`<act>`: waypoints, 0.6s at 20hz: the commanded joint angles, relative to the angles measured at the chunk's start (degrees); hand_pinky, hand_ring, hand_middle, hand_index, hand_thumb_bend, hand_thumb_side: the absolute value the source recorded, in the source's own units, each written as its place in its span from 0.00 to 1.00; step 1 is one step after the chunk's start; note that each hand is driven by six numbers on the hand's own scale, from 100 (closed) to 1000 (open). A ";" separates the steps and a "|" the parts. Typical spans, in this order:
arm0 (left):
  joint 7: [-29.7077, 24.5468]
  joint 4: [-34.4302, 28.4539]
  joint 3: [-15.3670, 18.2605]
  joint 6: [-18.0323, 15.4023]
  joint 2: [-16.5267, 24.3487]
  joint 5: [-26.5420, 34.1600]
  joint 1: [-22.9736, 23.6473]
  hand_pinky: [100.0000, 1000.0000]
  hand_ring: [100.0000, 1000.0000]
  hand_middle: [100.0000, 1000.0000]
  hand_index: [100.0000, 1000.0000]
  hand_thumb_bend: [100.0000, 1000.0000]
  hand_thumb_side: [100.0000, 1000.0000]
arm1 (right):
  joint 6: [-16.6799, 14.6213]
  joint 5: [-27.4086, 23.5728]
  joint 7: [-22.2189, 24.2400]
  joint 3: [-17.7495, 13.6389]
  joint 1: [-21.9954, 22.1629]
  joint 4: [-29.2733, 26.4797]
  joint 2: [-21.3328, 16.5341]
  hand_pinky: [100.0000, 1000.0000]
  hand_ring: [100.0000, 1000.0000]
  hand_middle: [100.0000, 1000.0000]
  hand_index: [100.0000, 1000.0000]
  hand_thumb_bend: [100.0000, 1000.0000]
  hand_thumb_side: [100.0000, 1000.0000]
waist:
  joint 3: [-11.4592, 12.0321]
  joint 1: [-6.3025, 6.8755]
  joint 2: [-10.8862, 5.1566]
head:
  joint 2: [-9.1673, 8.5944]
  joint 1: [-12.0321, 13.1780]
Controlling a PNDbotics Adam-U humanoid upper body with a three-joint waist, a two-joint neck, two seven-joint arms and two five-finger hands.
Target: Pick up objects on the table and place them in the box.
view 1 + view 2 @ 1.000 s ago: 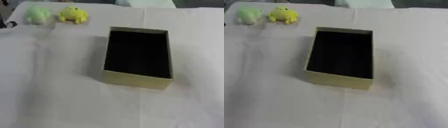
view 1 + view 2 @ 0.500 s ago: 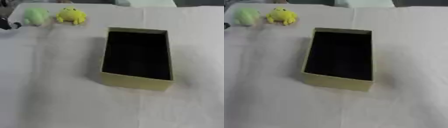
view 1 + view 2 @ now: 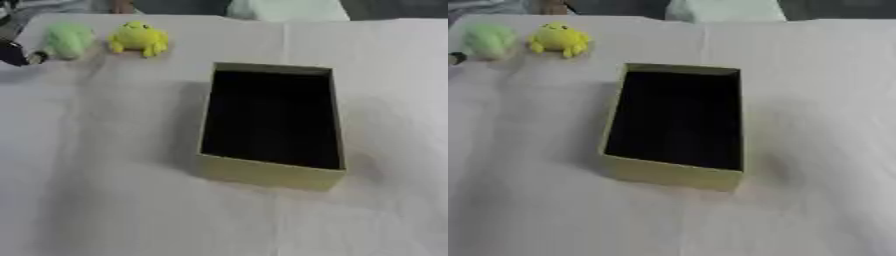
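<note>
Left eye view. An open box (image 3: 271, 170) with tan walls and a dark interior is seen standing near the middle of the white-covered table (image 3: 114, 200); nothing is visible inside it. Two small toys are found at the far left of the table, well apart from the box: a pale green toy (image 3: 68, 40) and, just beside it, a yellow toy (image 3: 138, 38) of rounded, frog-like form. Both are judged to be soft and light, probably plush or rubber, likely to give under pressure and unlikely to be damaged by handling. A hold across the rounded body from above, fingers on one side and thumb on the other, is judged most suitable. Part of the left hand (image 3: 16, 54) is observed at the left edge, just beside the green toy; only a dark part with a small pale tip is shown. Whether its fingers are straight or curled cannot be told, and contact with the toy cannot be confirmed.

Right eye view. The same layout is recorded, with the box nearer the centre and the toys at the upper left. Only a small dark tip of the left hand is visible at the left edge. The right hand is shown in neither view.
</note>
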 commanded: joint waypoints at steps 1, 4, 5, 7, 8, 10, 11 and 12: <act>-0.34 -0.79 0.21 -0.09 1.46 -0.26 -1.41 0.86 0.89 0.96 0.99 0.42 0.04 | -0.10 0.30 -0.36 -0.75 -0.62 -0.91 -1.43 0.75 0.70 0.66 0.76 0.00 0.99 | -0.21 0.18 -1.18 | -1.19 0.14; -0.70 -0.68 0.15 -0.12 1.45 -0.58 -1.51 0.86 0.89 0.96 0.99 0.39 0.02 | -0.16 0.29 -0.49 -0.79 -0.66 -0.91 -1.42 0.75 0.70 0.66 0.76 0.00 0.99 | -0.50 0.30 -1.13 | -1.47 0.26; -0.87 -0.62 0.13 -0.09 1.47 -0.80 -1.53 0.86 0.89 0.96 0.99 0.39 0.02 | -0.19 0.28 -0.53 -0.79 -0.69 -0.91 -1.43 0.75 0.70 0.66 0.76 0.00 0.99 | -0.57 0.33 -1.11 | -1.52 0.28; -1.66 -0.28 0.09 0.15 1.55 -1.57 -1.55 0.86 0.89 0.98 0.99 0.37 0.00 | -0.29 0.28 -0.65 -0.81 -0.75 -0.91 -1.51 0.75 0.70 0.66 0.76 0.00 0.99 | -0.72 0.42 -1.03 | -1.56 0.34; -2.14 -0.10 0.14 0.33 1.57 -1.98 -1.61 0.86 0.89 0.98 0.99 0.37 0.00 | -0.34 0.30 -0.72 -0.82 -0.77 -0.91 -1.54 0.75 0.70 0.66 0.76 0.00 0.99 | -0.80 0.47 -0.99 | -1.58 0.37; -2.83 0.03 0.31 0.62 1.50 -2.57 -1.84 0.86 0.89 0.96 0.99 0.38 0.00 | -0.39 0.31 -0.81 -0.82 -0.79 -0.91 -1.58 0.75 0.70 0.66 0.76 0.00 0.99 | -0.87 0.55 -0.91 | -1.68 0.48; -3.05 0.00 0.37 0.65 1.45 -2.69 -1.94 0.86 0.89 0.96 0.98 0.38 0.00 | -0.39 0.31 -0.84 -0.82 -0.80 -0.91 -1.57 0.75 0.70 0.66 0.76 0.00 0.99 | -0.89 0.58 -0.87 | -1.73 0.55; -3.26 -0.04 0.39 0.65 1.45 -2.80 -2.02 0.86 0.89 0.96 0.98 0.38 0.00 | -0.39 0.30 -0.87 -0.81 -0.84 -0.91 -1.55 0.75 0.70 0.66 0.76 0.00 0.99 | -0.92 0.64 -0.77 | -1.82 0.67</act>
